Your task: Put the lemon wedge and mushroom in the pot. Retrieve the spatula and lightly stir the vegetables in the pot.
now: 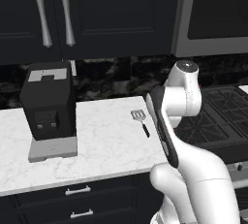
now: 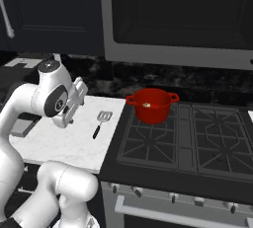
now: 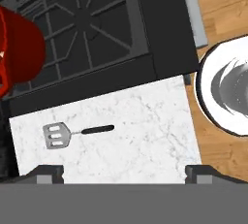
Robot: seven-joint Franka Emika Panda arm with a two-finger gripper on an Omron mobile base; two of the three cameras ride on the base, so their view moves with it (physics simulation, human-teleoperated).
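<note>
The spatula [image 3: 57, 135] lies flat on the white marble counter [image 3: 145, 116], slotted silver head to the left in the hand view, black handle to the right. It also shows as the spatula [image 1: 140, 121] and spatula [image 2: 101, 122], near the stove's edge. The red pot [image 2: 151, 104] stands on the back left burner, and its side is the pot [image 3: 19, 48] at the hand view's left. A small pale speck [image 2: 147, 105] lies inside; I cannot tell if it is the lemon wedge or the mushroom. My gripper [image 3: 125, 173] hangs high above the counter, open and empty, with the spatula ahead and left.
A black coffee machine [image 1: 48, 106] stands on the counter's left part. The black stove with grates [image 2: 197, 133] adjoins the counter on the right, and a microwave [image 2: 188, 15] hangs above it. Wooden floor [image 3: 223, 9] lies beyond the counter's front edge.
</note>
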